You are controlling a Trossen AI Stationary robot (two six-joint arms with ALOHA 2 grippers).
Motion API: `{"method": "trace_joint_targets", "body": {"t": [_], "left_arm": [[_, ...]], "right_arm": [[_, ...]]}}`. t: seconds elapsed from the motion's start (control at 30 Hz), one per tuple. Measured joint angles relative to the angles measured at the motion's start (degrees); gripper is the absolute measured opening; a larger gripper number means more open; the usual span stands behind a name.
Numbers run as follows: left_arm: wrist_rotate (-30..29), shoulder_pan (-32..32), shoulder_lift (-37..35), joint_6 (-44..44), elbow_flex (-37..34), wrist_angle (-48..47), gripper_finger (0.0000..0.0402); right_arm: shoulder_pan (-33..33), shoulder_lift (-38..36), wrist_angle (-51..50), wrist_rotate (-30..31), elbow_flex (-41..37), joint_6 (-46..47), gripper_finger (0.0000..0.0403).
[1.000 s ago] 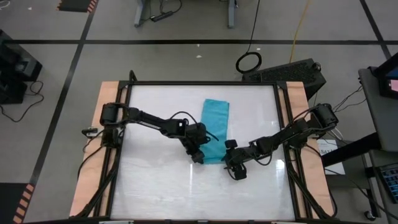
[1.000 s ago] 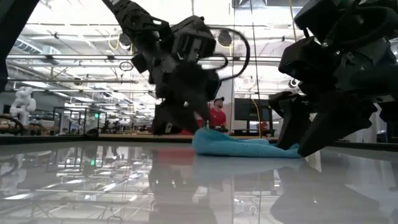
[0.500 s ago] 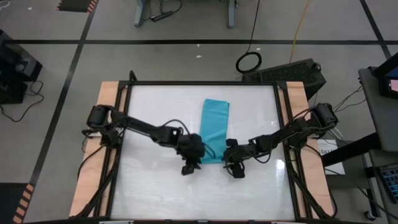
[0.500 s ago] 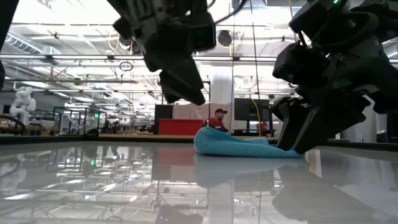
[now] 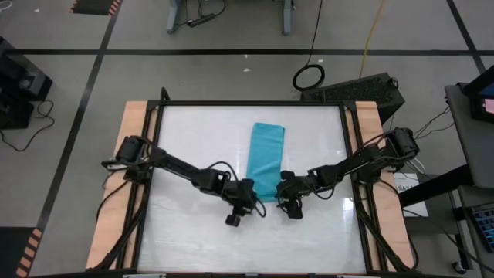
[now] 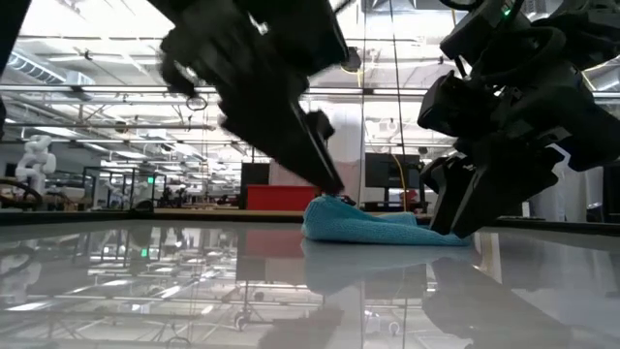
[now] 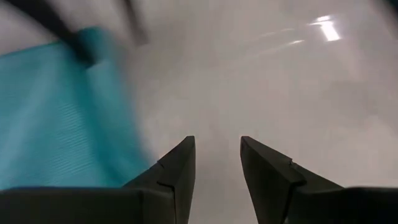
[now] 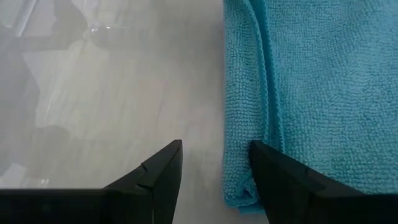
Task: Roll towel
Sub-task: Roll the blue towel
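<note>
The turquoise towel (image 5: 266,158) lies flat on the white table as a long folded strip running from far to near; it also shows in the low view (image 6: 373,228). My left gripper (image 7: 216,142) is open over bare table, just off the towel's near left corner (image 5: 255,197), slanting down toward it (image 6: 325,179). My right gripper (image 8: 216,147) is open and low at the towel's near right corner (image 8: 242,193). One of its fingers is over bare table and the other (image 8: 267,165) is over the towel's near short edge. My right gripper points down at the towel's near right corner, with one finger (image 8: 267,165) over the folded near edge. Whether that finger touches the cloth I cannot tell. My left gripper touches nothing.
The white tabletop (image 5: 193,131) has a dark frame and wooden side strips (image 5: 131,116). Bare table lies on both sides of the towel and toward the near edge. The low view shows the room beyond, with a red box far off (image 6: 339,184).
My left gripper has left the towel's near left edge, risen and gone toward the table's near edge. It has then come down again, tipped toward the towel's near left corner. My right gripper has stayed nearly still at the towel's near right corner.
</note>
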Motion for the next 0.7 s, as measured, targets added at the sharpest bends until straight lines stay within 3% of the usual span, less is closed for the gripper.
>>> {"method": "trace_joint_targets", "body": {"t": [0.1, 0.2, 0.43, 0.7], "left_arm": [[-4.3, 1.2, 0.4, 0.3, 0.0, -1.1, 0.0132], [-4.7, 2.4, 0.4, 3.7, 0.0, -1.8, 0.0132], [0.4, 4.9, 0.4, 7.6, 0.0, -4.7, 0.0132], [0.4, 6.7, 1.1, 11.6, 0.0, -7.3, 0.0132]], "right_arm": [[0.0, 0.0, 0.0, -0.2, 0.0, 0.2, 0.0183], [0.0, 0.0, 0.0, -0.8, 0.0, 0.2, 0.0183], [0.0, 0.0, 0.0, -0.9, 0.0, 0.2, 0.0183], [-1.0, 0.0, 0.1, -1.5, 0.0, 0.2, 0.0183]]}}
